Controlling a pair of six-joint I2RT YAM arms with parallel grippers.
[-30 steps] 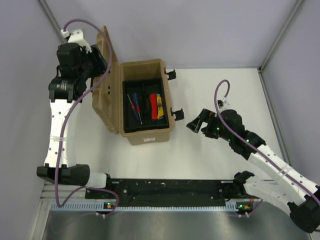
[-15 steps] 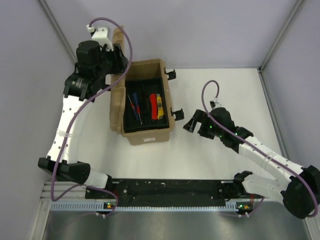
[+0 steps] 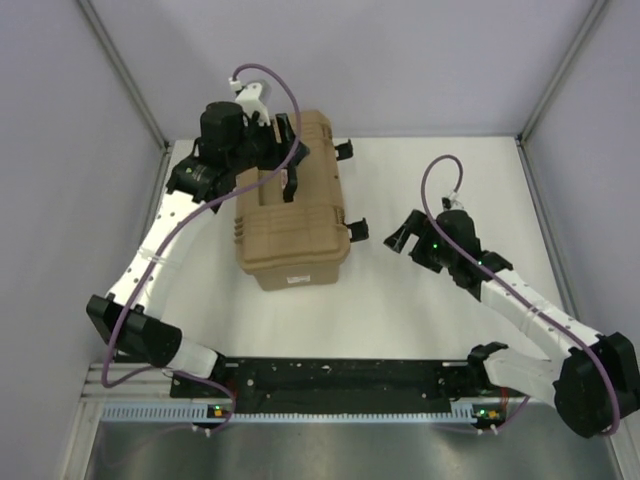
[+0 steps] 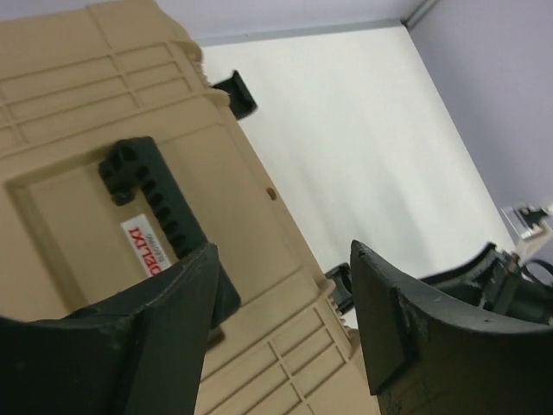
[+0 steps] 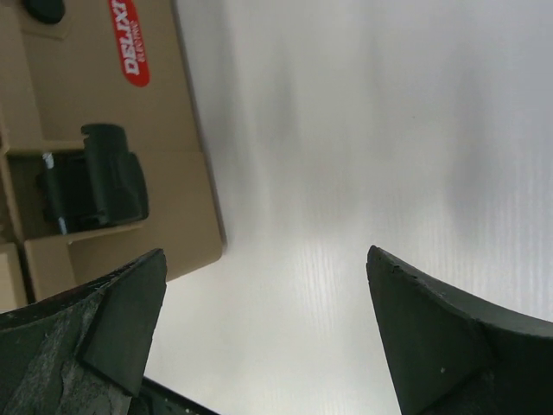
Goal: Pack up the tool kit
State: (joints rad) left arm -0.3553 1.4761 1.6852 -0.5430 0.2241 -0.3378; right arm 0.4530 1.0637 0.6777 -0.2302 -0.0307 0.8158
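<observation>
The tan toolbox (image 3: 295,225) sits upper centre-left of the frame, lid down. My left gripper (image 3: 282,172) hangs over the lid's far half. My right gripper (image 3: 401,236), right of centre, is near the box's black latch (image 3: 356,229), apart from it

Tan ribbed toolbox (image 3: 290,205) sits lid-down on the white table — black latches (image 3: 355,229) hanging unfastened.

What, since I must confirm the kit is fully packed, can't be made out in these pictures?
Contents of the toolbox: hidden under its shut lid, every view.
Handle: lower end behind the left gripper's finger, left wrist view.
</observation>
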